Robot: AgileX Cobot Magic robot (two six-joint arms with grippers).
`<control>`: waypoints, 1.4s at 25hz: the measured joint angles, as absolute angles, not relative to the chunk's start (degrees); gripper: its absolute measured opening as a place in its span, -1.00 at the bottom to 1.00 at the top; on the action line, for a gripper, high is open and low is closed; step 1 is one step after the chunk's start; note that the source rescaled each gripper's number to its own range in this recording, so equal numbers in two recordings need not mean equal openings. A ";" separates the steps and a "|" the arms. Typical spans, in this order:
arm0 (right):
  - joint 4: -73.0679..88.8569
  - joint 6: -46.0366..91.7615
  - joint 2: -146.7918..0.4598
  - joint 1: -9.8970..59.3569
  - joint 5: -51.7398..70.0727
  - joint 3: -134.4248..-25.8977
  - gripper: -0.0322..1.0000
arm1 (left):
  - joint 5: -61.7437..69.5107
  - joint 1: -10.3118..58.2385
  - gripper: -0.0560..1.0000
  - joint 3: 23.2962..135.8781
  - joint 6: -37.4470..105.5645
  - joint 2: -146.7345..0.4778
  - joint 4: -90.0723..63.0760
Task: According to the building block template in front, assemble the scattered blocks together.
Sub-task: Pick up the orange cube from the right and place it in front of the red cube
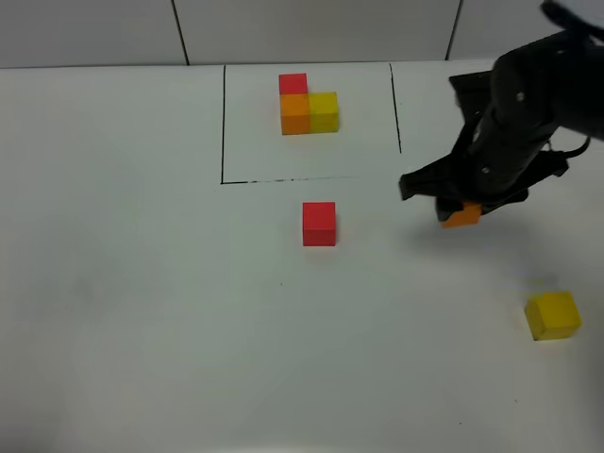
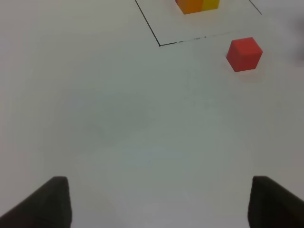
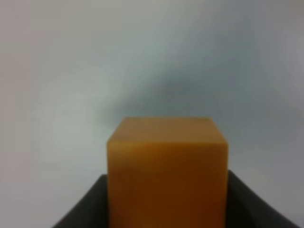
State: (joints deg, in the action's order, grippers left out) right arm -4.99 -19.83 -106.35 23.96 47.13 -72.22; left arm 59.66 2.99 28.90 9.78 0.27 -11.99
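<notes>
The building block template, a joined red, orange and yellow L, sits inside the black outlined box at the back; its orange and yellow cubes show in the left wrist view. A loose red block lies in front of the box. At the right, my right gripper is shut on the orange block, dark fingers pressing both its sides. The yellow block rests near the right edge. My left gripper stands open over bare table, well short of the red block.
A black line box marks the template area on the white table. A tiled wall runs along the back. The right arm hangs over the table's right side.
</notes>
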 joint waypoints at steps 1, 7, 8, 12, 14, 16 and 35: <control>-5.42 -22.16 -106.10 26.32 47.21 -71.36 -0.92 | 59.66 2.99 0.63 28.90 9.78 0.27 -11.99; -8.57 -35.13 -105.60 37.81 47.71 -69.67 -0.92 | 59.66 2.99 0.63 28.90 9.78 0.27 -11.99; -9.36 -37.58 -105.60 39.13 47.46 -69.67 -0.92 | 59.66 2.99 0.63 28.90 9.78 0.27 -11.99; -9.53 -42.40 -105.97 41.85 45.37 -69.67 -0.92 | 59.66 2.99 0.63 28.90 9.78 0.27 -11.99; -8.37 -43.02 -106.90 42.39 44.67 -69.99 -0.92 | 59.66 2.99 0.63 28.90 9.78 0.27 -11.99; -6.37 -43.07 -108.06 42.79 44.67 -70.92 -0.92 | 59.66 2.99 0.63 28.90 9.78 0.27 -11.99; -5.29 -43.94 -121.56 45.21 43.99 -85.16 -0.92 | 59.66 2.99 0.63 28.90 9.78 0.27 -11.99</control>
